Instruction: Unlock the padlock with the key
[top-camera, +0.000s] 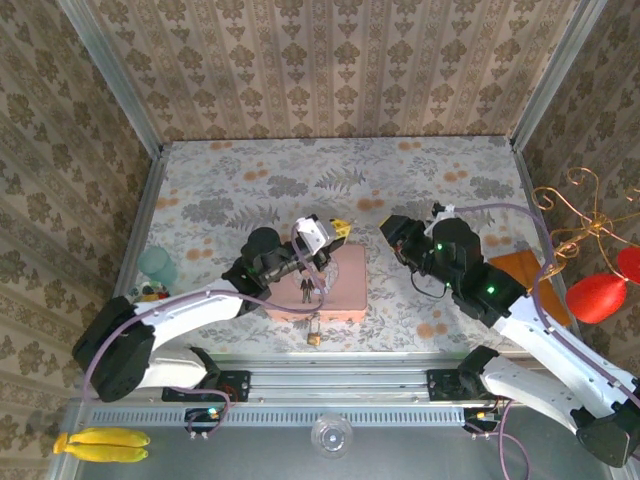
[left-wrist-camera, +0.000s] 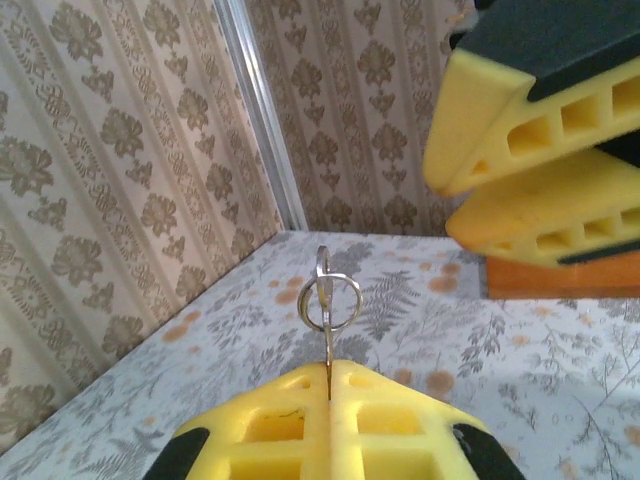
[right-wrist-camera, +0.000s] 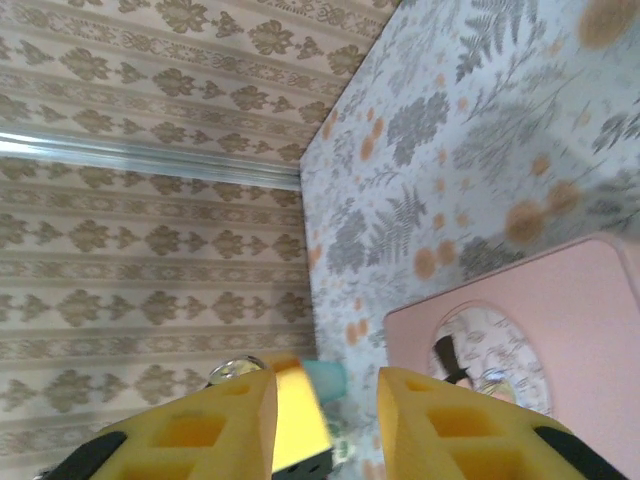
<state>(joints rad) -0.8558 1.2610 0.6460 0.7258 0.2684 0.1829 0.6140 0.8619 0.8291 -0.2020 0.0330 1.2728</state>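
Left gripper: yellow fingers pressed together, clamping a small silvery key, its ring end protruding.
Right gripper: fingers parted by a moderate gap, nothing between them, poised over the table near the pink tin box.
Padlock: brass, at the box's near edge, on the floral table.

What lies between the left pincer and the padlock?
The pink box lies between them in the top view: left pincer at its far edge, padlock at its near edge.
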